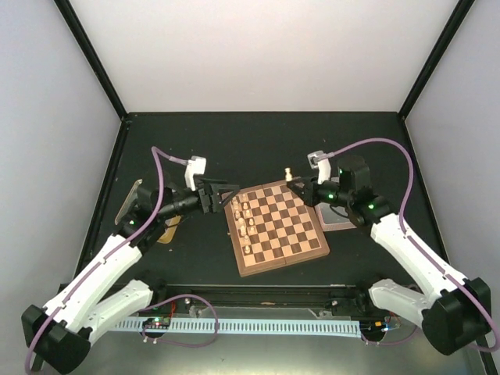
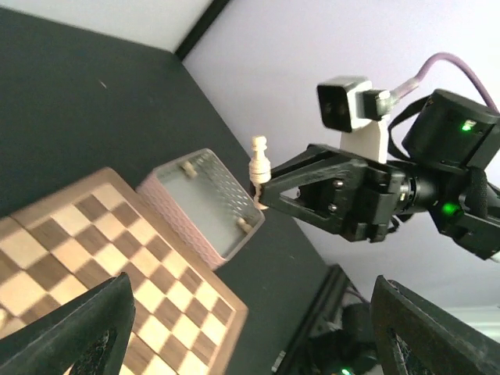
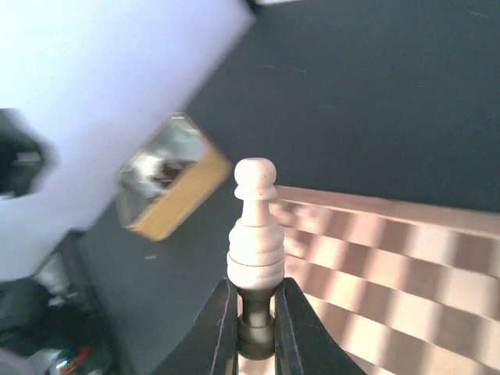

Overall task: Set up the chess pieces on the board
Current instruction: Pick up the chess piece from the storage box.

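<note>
The board (image 1: 281, 228) lies at the table's centre, with several pale chess pieces (image 1: 242, 219) standing along its left side. My right gripper (image 1: 294, 186) hovers over the board's far edge, shut on the base of a pale tan piece (image 1: 290, 173). In the right wrist view that piece (image 3: 255, 226) stands up out of the closed fingers (image 3: 222, 328), with the board (image 3: 391, 266) behind it. The left wrist view shows the same piece (image 2: 259, 162) in the right gripper (image 2: 261, 195). My left gripper (image 1: 224, 194) is open and holds nothing, just off the board's far left corner.
A clear tray (image 1: 337, 222) sits right of the board under the right arm; the left wrist view shows this tray (image 2: 205, 205) with a couple of pale pieces in it. A gold tin (image 3: 168, 176) lies left of the board. Black frame rails border the table.
</note>
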